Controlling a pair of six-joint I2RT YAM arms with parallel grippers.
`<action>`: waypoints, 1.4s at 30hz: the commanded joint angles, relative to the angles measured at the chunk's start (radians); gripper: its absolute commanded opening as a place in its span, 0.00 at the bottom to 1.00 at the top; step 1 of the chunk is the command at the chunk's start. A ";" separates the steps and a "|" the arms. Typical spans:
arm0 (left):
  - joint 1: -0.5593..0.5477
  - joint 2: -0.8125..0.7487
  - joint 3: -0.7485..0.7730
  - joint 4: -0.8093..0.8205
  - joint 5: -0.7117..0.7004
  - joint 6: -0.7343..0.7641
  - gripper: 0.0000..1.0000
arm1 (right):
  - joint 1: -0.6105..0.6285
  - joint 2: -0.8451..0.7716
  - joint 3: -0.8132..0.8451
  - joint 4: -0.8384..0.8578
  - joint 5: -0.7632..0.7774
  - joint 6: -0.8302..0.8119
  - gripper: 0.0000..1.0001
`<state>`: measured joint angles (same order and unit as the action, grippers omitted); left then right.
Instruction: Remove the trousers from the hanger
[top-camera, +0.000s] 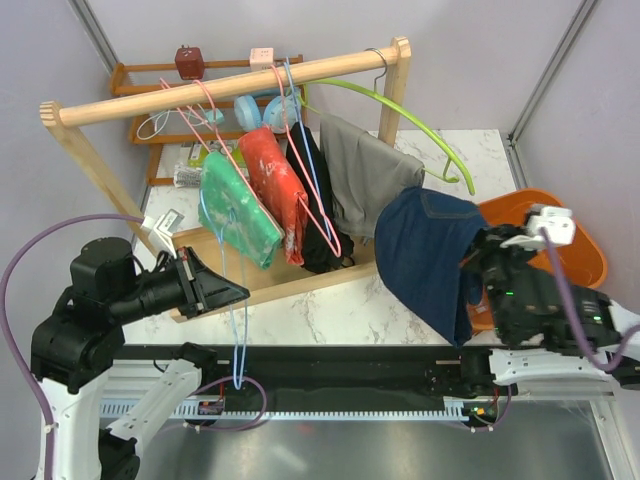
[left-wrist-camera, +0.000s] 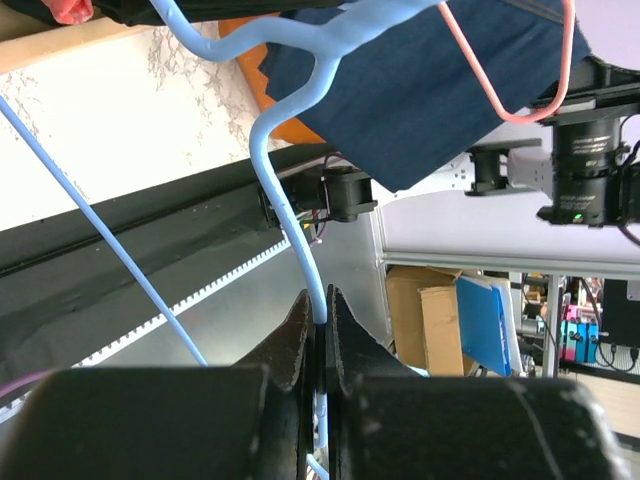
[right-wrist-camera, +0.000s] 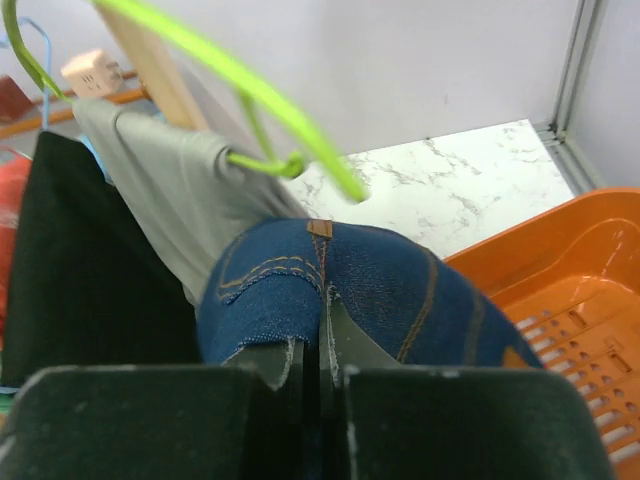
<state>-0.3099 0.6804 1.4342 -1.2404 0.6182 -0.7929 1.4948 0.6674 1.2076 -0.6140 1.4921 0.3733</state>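
The dark navy denim trousers (top-camera: 430, 255) hang in a bunch from my right gripper (top-camera: 478, 262), just below the tip of the bright green hanger (top-camera: 400, 108). In the right wrist view the jaws (right-wrist-camera: 322, 318) are shut on the denim (right-wrist-camera: 400, 280), with the green hanger (right-wrist-camera: 230, 70) above it. The mint-green trousers (top-camera: 235, 210) hang at the left of the wooden rack (top-camera: 230, 85). My left gripper (top-camera: 238, 292) is shut on the lower wire of a light-blue hanger (top-camera: 238, 345). In the left wrist view the blue wire (left-wrist-camera: 290, 200) runs between the closed jaws (left-wrist-camera: 322, 312).
A red garment (top-camera: 280, 190), a black garment (top-camera: 318, 205) and a grey garment (top-camera: 365, 170) hang between the two trousers, with a pink hanger (top-camera: 320, 215). An orange basket (top-camera: 575, 240) stands at the right, behind the right gripper. A wooden shelf stands behind the rack.
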 joint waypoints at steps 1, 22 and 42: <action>0.000 -0.002 0.002 0.053 -0.002 -0.045 0.02 | -0.071 0.138 0.000 0.016 0.291 0.126 0.00; 0.000 0.050 0.075 -0.045 0.086 0.038 0.02 | -0.904 0.239 0.069 0.252 -0.066 0.004 0.00; 0.000 0.065 0.134 -0.039 0.017 0.034 0.02 | -1.073 0.199 0.006 -0.009 -0.254 0.004 0.06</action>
<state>-0.3096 0.7475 1.5188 -1.2991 0.6510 -0.7837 0.4252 0.8993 1.2327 -0.5133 1.3376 0.2459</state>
